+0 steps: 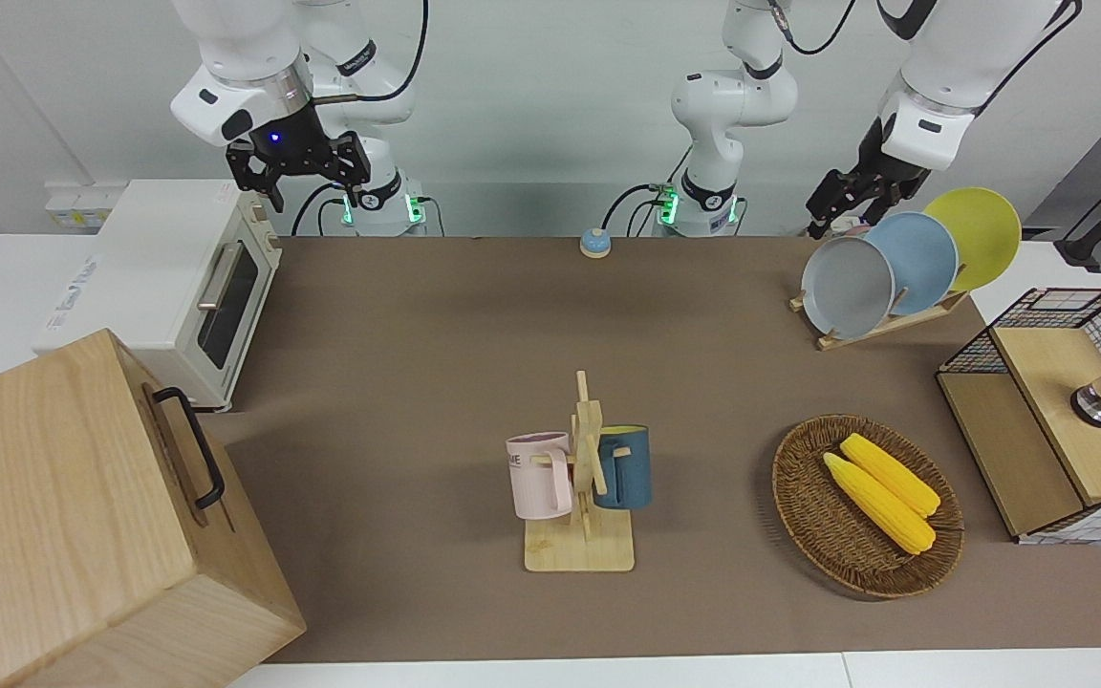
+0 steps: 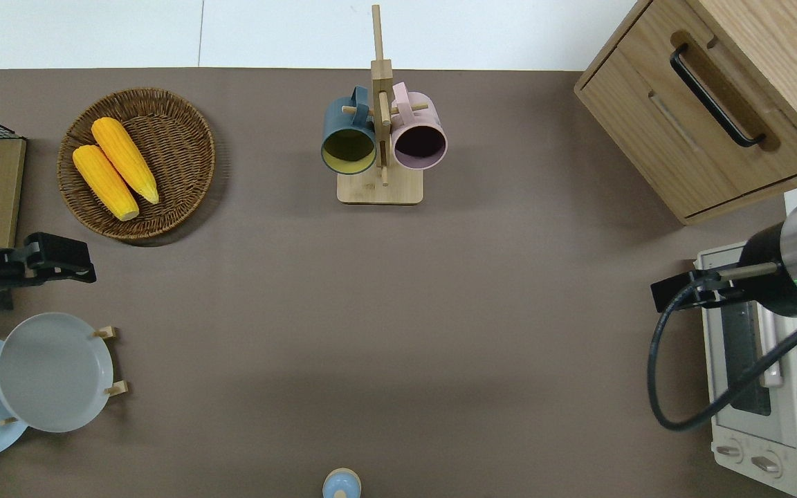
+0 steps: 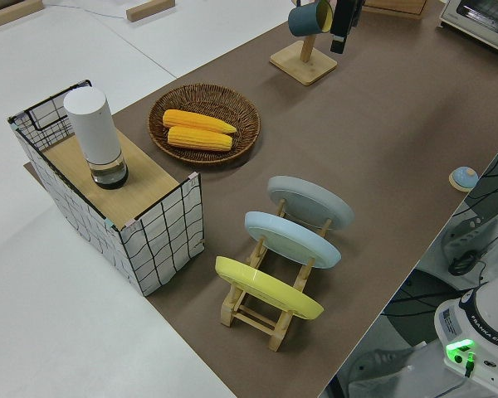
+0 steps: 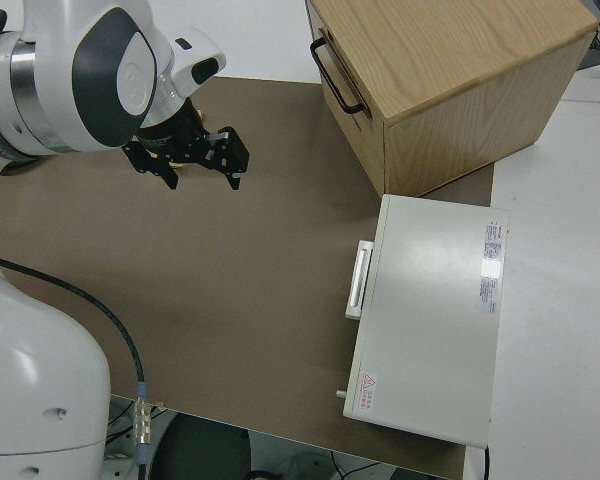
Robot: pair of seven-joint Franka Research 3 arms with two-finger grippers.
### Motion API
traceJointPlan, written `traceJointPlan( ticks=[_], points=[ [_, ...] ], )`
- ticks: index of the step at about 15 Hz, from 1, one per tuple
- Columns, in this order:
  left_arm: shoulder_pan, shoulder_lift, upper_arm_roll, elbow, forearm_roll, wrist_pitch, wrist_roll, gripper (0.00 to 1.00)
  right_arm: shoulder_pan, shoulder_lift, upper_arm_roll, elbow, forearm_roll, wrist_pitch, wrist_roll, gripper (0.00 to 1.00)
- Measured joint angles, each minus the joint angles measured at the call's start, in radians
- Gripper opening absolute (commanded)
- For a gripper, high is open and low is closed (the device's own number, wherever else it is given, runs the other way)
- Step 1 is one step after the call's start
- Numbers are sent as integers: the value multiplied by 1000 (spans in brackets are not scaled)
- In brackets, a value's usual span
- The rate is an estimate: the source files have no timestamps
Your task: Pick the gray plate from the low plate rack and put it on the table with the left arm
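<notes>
The gray plate leans in the low plate rack at the left arm's end of the table, in the end slot toward the table's middle. It also shows in the overhead view and the left side view. My left gripper hangs open and empty in the air. In the overhead view it is over the table between the rack and the wicker basket, apart from the plate. My right gripper is open, empty and parked.
A blue plate and a yellow plate stand in the rack's other slots. A wicker basket with corn, a wire basket with a wooden lid, a mug stand, a toaster oven, a wooden cabinet and a small bell are on the table.
</notes>
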Motion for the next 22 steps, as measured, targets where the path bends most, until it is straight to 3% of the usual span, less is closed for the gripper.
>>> traceJointPlan(
  ticks=[5, 15, 21, 22],
  points=[
    [-21, 12, -13, -43, 176, -15, 6, 991, 0, 0, 0, 0, 0, 0, 0, 987],
    [-38, -7, -23, -317, 517, -18, 133, 989, 0, 0, 0, 0, 0, 0, 0, 990],
    [-35, 8, 41, -420, 552, -12, 133, 981, 0, 0, 0, 0, 0, 0, 0, 987],
    [-33, 20, 47, -425, 557, -10, 133, 923, 0, 0, 0, 0, 0, 0, 0, 987]
  ],
)
